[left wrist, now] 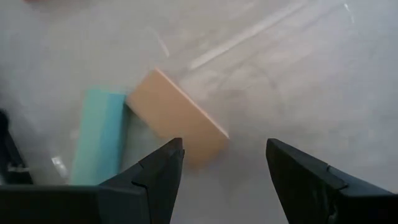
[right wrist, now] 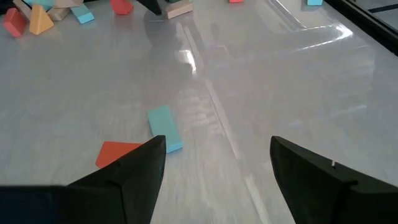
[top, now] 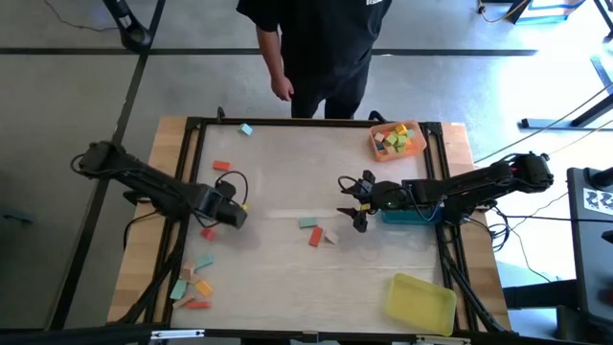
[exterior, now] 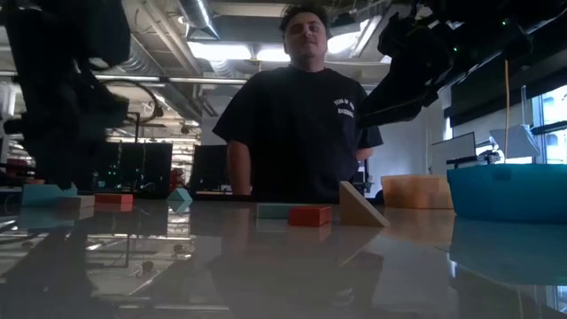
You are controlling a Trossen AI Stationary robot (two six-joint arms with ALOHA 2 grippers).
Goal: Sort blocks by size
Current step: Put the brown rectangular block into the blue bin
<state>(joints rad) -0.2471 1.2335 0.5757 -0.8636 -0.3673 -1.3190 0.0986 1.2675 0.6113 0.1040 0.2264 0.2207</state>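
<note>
Small wooden blocks lie flat on the white table. A teal block [top: 308, 222], a red block [top: 315, 238] and a tan wedge [top: 331, 236] sit mid-table. My right gripper [top: 351, 204] hovers open just right of them, the teal block [right wrist: 165, 128] and red block [right wrist: 121, 154] ahead of its fingers. At the table's left, my left gripper [top: 237, 215] points steeply down, open [left wrist: 224, 165], over a tan block [left wrist: 177, 118] that lies beside a teal block [left wrist: 99, 140]. Neither gripper touches a block.
An orange tray [top: 375, 144] holding several blocks stands far right, a blue tray [top: 412, 218] lies under my right arm, and a yellow tray [top: 420, 302] sits near right. More blocks lie near left [top: 192, 285] and far left [top: 221, 165]. A person [top: 321, 48] stands behind the far edge.
</note>
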